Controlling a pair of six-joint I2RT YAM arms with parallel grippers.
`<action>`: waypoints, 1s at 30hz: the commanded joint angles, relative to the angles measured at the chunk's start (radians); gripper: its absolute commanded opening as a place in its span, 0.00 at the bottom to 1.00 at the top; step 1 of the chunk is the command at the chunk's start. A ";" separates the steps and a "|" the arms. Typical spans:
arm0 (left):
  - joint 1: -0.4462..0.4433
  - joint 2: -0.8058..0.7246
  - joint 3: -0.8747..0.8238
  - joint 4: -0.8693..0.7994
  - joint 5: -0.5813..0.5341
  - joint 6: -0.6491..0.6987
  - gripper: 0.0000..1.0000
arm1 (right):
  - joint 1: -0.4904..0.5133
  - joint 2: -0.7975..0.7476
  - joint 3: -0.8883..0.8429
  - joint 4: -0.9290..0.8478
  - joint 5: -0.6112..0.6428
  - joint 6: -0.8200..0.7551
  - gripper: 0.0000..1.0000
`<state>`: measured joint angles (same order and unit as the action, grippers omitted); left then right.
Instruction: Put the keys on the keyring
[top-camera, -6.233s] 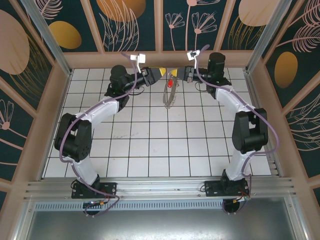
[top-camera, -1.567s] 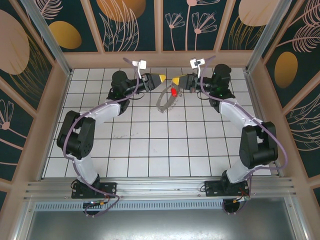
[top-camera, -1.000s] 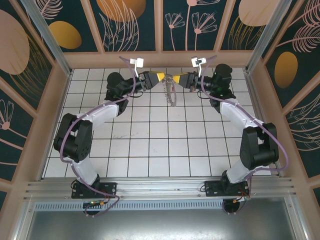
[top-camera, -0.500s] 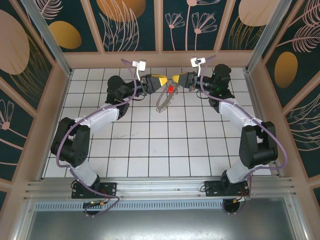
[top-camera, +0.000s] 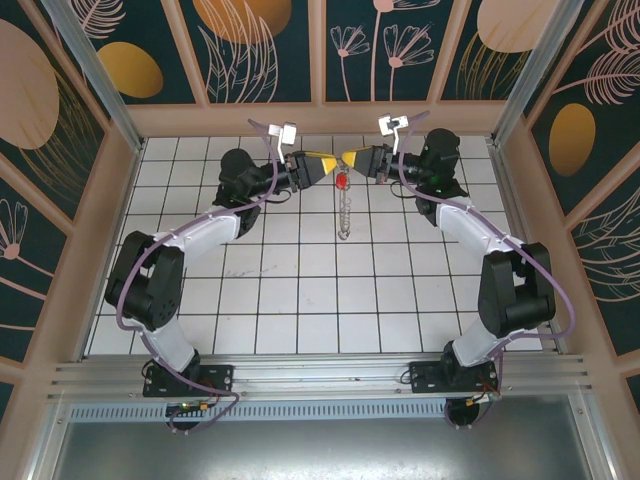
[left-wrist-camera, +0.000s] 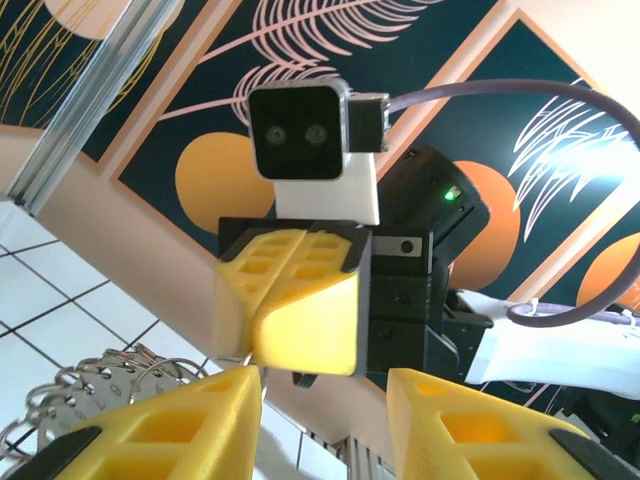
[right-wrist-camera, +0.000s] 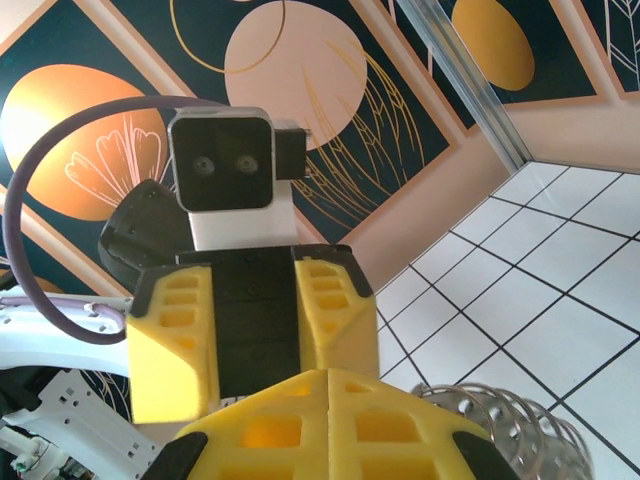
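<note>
In the top view the keyring (top-camera: 343, 212) hangs straight down over the far tiles as a thin silvery chain of links. The red-headed key (top-camera: 342, 181) sits at its top. My right gripper (top-camera: 349, 158) is shut just above it, and the keyring dangles from its tips. My left gripper (top-camera: 325, 162) faces it from the left, open, holding nothing. The left wrist view shows my open left gripper (left-wrist-camera: 325, 400), the shut right fingers (left-wrist-camera: 300, 315) ahead and the keyring (left-wrist-camera: 105, 385) lower left. In the right wrist view the shut right gripper (right-wrist-camera: 330, 378) has the keyring (right-wrist-camera: 510, 420) at its right.
The white tiled table (top-camera: 300, 290) stretches toward me below the two grippers. The back wall (top-camera: 320, 118) of the enclosure stands close behind them, and side walls close the table in on the left and right.
The keyring swung from slanting down-left to hanging straight down under the right gripper. The left gripper shifted slightly right, closer to the right one, its jaws still apart.
</note>
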<state>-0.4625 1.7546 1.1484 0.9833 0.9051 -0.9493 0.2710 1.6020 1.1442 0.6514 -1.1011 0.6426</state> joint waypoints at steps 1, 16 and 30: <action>-0.002 0.018 0.033 0.000 -0.002 0.032 0.38 | 0.007 -0.005 0.032 0.047 -0.026 0.000 0.00; -0.012 0.047 0.063 0.004 0.014 0.028 0.37 | 0.022 0.010 0.043 0.029 -0.028 -0.012 0.00; -0.013 0.041 0.050 0.004 0.019 0.038 0.19 | 0.022 0.012 0.047 0.002 -0.023 -0.032 0.00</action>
<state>-0.4679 1.7962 1.1900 0.9638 0.9089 -0.9321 0.2882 1.6070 1.1492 0.6353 -1.1015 0.6338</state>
